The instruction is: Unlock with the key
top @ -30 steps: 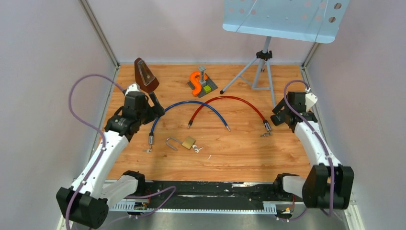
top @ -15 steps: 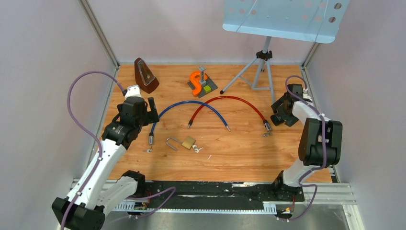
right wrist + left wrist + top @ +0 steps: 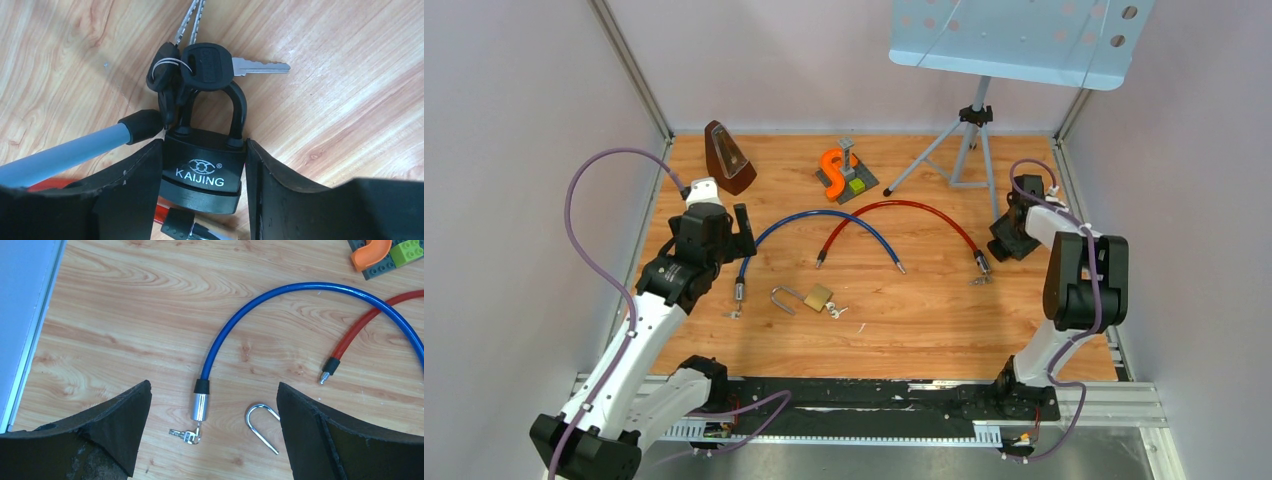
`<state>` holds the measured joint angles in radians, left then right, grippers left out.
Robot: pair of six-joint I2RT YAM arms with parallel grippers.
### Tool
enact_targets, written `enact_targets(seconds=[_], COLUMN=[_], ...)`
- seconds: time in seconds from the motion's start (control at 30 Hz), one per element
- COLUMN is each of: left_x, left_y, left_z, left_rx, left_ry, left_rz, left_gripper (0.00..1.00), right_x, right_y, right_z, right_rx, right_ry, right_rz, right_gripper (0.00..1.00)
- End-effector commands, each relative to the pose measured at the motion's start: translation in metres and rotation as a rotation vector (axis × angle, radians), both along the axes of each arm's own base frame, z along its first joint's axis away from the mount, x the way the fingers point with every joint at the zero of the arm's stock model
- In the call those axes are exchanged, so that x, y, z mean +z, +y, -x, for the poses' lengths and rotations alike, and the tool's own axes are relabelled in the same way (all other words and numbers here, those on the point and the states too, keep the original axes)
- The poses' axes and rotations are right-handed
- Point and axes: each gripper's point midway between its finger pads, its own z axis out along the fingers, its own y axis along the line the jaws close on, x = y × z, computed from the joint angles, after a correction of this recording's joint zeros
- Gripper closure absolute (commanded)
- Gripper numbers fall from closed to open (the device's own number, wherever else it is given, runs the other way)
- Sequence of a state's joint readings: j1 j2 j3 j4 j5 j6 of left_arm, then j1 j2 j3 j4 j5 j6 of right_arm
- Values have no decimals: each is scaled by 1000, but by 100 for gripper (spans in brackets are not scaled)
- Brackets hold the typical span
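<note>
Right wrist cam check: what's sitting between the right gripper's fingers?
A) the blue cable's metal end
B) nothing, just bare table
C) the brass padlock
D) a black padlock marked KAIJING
D: the right wrist view shows the black padlock, lettered KAIJING, between the fingers of the right gripper, with black-headed keys bunched at its shackle.
</note>
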<state>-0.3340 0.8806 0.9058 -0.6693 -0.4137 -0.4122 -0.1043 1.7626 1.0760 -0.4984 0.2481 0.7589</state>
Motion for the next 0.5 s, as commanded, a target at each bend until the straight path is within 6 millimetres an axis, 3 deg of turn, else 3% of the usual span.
enact_targets(seconds=[0.0, 0.13, 0.27, 0.4, 0.47], left_x=[11, 11, 10, 10, 9], left_y=[0, 0, -2, -4, -5], left_z=[-4, -5, -5, -6, -6], left_rx=[-3, -6, -16, -23, -25], left_ry=[-47, -46, -43, -41, -38], left_rz=[-8, -8, -2, 5, 4], left_gripper=[0, 0, 0, 0, 0], right_x=[-12, 7, 44, 85, 101], right_y=[1, 3, 14, 43, 69], right_z=[31, 44, 47, 42, 43], right_rx=[-11, 33, 111, 293, 411], right_ry=[69, 22, -114, -261, -312], right_rz=[18, 27, 18, 16, 18], right_gripper=[66, 85, 100, 100, 100])
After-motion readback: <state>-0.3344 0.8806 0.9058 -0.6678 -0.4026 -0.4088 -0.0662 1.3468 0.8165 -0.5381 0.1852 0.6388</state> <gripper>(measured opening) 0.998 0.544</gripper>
